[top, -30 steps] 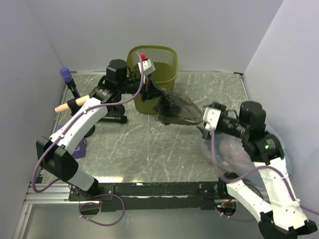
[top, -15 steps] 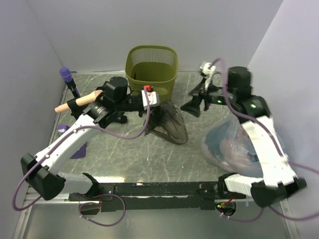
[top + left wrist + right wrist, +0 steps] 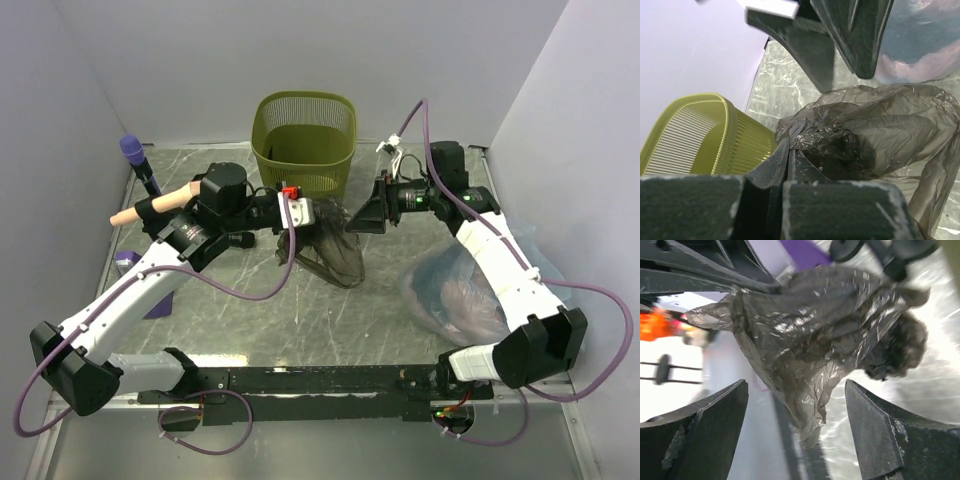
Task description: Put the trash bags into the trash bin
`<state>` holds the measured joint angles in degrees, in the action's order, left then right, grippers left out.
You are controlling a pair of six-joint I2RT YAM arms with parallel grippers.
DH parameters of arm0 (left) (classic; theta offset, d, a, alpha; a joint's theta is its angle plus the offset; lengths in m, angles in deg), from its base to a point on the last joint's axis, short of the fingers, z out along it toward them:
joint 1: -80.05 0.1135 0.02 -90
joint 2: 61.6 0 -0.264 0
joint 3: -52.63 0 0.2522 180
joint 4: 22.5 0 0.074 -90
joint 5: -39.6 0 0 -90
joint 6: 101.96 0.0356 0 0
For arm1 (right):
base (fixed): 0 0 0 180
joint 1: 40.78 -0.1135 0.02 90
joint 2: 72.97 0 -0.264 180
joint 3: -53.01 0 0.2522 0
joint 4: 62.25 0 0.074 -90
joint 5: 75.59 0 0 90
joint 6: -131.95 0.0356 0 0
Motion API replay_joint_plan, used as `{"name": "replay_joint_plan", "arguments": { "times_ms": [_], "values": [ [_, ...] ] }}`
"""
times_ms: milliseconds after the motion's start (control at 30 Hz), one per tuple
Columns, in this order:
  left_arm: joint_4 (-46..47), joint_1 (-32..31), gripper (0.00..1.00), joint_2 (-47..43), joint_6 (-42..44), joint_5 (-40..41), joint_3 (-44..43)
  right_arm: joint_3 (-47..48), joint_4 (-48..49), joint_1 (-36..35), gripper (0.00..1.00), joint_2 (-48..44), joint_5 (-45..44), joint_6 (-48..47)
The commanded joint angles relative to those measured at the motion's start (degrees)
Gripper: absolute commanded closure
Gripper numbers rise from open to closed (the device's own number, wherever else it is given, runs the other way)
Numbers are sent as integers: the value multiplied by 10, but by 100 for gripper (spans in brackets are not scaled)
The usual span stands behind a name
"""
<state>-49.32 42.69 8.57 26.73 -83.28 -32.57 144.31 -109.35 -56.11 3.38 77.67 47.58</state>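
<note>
Nearest, toward the right of the table point(image 3: 300, 320), a clear bluish bag point(image 3: 465, 300) with pinkish contents lies beside the right arm. In mid-table the left gripper point(image 3: 316, 213) is pinched tight on an upper fold of the trash bag point(image 3: 338, 252), which hangs crumpled below it, while the right gripper point(image 3: 363, 218) faces the bag from the right, jaws spread wide, gripping nothing. Farthest, the trash bin point(image 3: 300, 172) stands upright by the back wall, just behind the bag, which is outside it.
</note>
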Motion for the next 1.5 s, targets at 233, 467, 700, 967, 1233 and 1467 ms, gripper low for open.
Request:
{"name": "replay_joint_plan", "arguments": {
  "times_ms": [233,467,700,967,1233,1467],
  "values": [
    [62,-9,99,-30,34,6,15,-39,58,15,20,27,10,71],
    [82,-11,99,-21,27,15,19,-70,189,15,52,50,137,183],
    [95,-10,99,-15,11,40,41,-35,315,45,100,55,213,248],
    [70,-9,51,-31,-154,106,56,148,67,151,100,63,174,-21],
    [146,12,23,-29,-379,86,96,269,-123,146,100,52,89,-251],
    [187,91,10,70,-591,-67,42,269,-158,141,100,35,65,-287]
  ]
}}
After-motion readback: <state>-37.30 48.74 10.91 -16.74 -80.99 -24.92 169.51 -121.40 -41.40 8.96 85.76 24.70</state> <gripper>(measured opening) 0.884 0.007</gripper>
